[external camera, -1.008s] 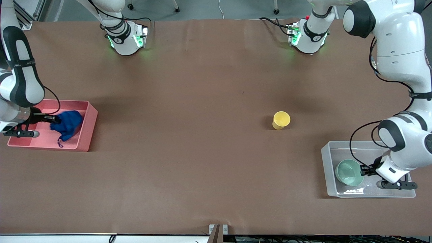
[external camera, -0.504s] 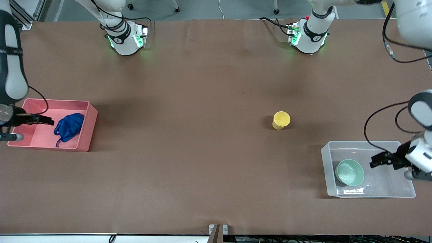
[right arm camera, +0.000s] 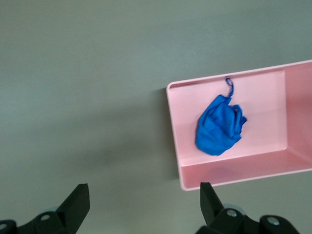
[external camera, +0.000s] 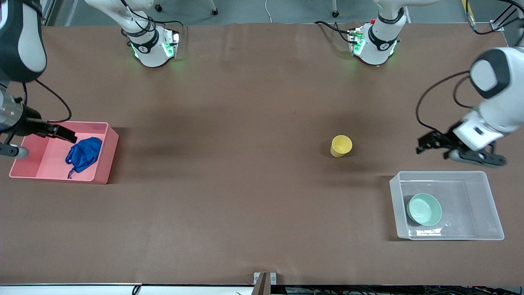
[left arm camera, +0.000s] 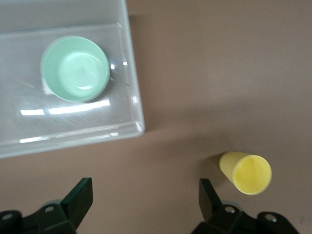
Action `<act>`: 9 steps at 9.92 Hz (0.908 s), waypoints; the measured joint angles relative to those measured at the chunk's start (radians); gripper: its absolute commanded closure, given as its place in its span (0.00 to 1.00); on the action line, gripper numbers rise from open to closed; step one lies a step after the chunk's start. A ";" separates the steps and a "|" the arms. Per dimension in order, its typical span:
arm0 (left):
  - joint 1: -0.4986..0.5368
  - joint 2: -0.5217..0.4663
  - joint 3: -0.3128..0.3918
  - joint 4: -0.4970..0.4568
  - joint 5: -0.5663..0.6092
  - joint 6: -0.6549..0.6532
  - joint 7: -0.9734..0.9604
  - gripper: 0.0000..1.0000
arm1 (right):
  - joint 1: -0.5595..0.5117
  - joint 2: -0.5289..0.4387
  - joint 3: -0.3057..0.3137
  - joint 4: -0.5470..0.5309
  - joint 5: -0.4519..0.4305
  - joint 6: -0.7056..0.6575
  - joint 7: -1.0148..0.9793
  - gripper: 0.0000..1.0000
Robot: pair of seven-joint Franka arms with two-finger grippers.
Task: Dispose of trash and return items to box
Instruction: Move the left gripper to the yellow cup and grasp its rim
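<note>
Nearest the front camera, at the left arm's end of the table, sits the clear translucent rectangular plastic tub with its rounded rim. The shallow pale mint-green round bowl lies inside it, in the part of the tub toward the middle of the table (it tilts a little against the wall there).

Farther from the camera, at the right arm's end, stands the opaque pink rectangular bin. The small bright blue wad of wrinkly material rests in it against the wall toward the table's middle, its thin tail trailing on the bin floor.

The small yellow plastic cup stands alone on the brown tabletop, well apart from both containers, closer to the tub than to the bin.

The left gripper hangs in the air over bare table between the cup and the tub, fingers spread wide and holding nothing. The right gripper hovers over bare table beside the pink bin, likewise wide open and empty.
</note>
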 measured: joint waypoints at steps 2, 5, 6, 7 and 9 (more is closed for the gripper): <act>0.000 -0.029 -0.099 -0.128 0.002 0.120 -0.104 0.04 | -0.008 -0.082 -0.020 0.079 0.025 -0.190 -0.002 0.00; -0.002 0.013 -0.202 -0.252 0.002 0.276 -0.150 0.05 | -0.010 -0.114 -0.023 0.207 0.026 -0.314 -0.033 0.00; -0.003 0.045 -0.222 -0.260 0.002 0.299 -0.150 0.06 | -0.010 -0.105 -0.023 0.225 0.025 -0.314 -0.066 0.00; -0.005 0.080 -0.238 -0.264 0.010 0.323 -0.150 0.06 | -0.009 -0.095 -0.022 0.236 0.016 -0.314 -0.099 0.00; -0.015 0.153 -0.252 -0.266 0.027 0.405 -0.150 0.34 | -0.009 -0.081 -0.021 0.246 0.001 -0.314 -0.127 0.00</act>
